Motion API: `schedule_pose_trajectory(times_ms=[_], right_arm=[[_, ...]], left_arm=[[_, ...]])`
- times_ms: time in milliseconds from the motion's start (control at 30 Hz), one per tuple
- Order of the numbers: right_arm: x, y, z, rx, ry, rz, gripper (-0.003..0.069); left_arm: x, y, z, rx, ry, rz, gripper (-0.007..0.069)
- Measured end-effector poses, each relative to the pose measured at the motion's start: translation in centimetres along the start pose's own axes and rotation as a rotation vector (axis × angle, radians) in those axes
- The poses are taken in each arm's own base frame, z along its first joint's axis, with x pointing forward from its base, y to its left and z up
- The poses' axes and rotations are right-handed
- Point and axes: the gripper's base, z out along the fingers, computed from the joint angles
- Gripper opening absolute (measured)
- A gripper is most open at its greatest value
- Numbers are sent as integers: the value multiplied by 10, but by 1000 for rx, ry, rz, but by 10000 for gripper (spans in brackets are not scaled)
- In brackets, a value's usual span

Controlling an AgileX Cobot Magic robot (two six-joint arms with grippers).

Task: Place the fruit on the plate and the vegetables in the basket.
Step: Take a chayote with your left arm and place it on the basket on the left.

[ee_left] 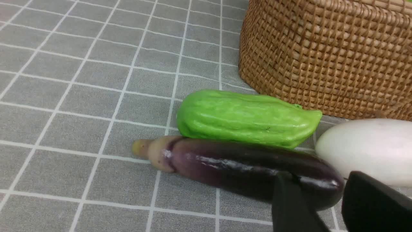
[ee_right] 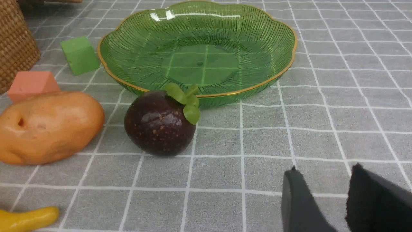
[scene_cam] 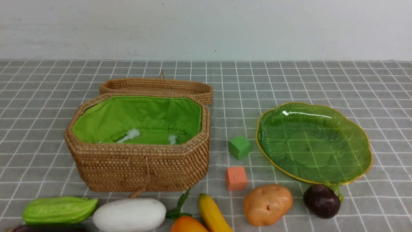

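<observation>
With nothing yet being sorted, the left end effector (ee_left: 318, 177) is being held part-spread and empty at one end of the dark purple piece (ee_left: 244, 170), which is lying against the gourd (ee_left: 244, 117) beside the basket (ee_left: 322, 54); the right end effector (ee_right: 325, 167), likewise spread and empty, is being held near the mangosteen (ee_right: 159, 124), just beside the plate (ee_right: 199, 61). The round mangosteen could be sent rolling, the glass plate knocked, the potato (ee_right: 48, 127) mistaken for fruit. No writing is being shown.
</observation>
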Motion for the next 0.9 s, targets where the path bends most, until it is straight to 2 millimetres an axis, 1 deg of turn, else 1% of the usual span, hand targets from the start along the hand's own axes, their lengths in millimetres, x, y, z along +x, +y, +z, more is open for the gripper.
schedule_pose_trajectory(times_ms=[900], right_arm=[[0,0,0,0,0,0,242]], left_arm=[[-1,0,0,-4,-6,18,238]])
